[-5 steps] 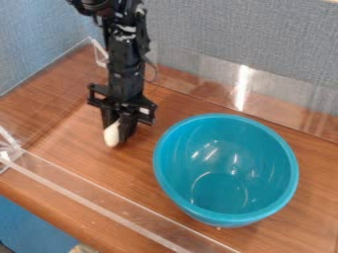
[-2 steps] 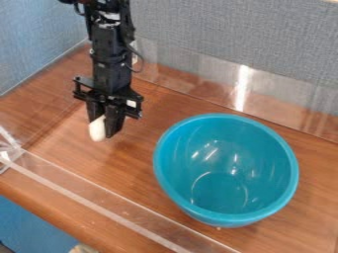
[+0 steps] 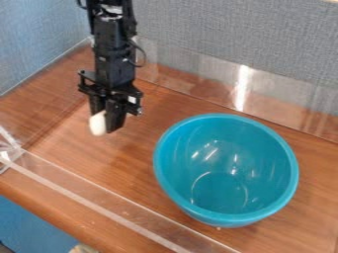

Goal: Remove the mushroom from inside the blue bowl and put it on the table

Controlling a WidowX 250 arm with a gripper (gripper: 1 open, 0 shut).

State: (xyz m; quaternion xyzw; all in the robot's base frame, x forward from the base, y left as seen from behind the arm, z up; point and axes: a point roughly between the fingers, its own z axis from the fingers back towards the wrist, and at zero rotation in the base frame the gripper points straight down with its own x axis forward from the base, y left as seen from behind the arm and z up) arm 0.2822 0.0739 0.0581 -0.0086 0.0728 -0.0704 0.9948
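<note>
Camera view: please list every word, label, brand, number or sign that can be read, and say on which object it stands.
None: no readable text, number or sign shows in the camera view.
Blue bowl: plain glossy surface, only reflections.
Table: wood grain only, no label.
Pincer and arm: dark parts, no marking visible at this picture quality.
Mushroom: plain, no print.
</note>
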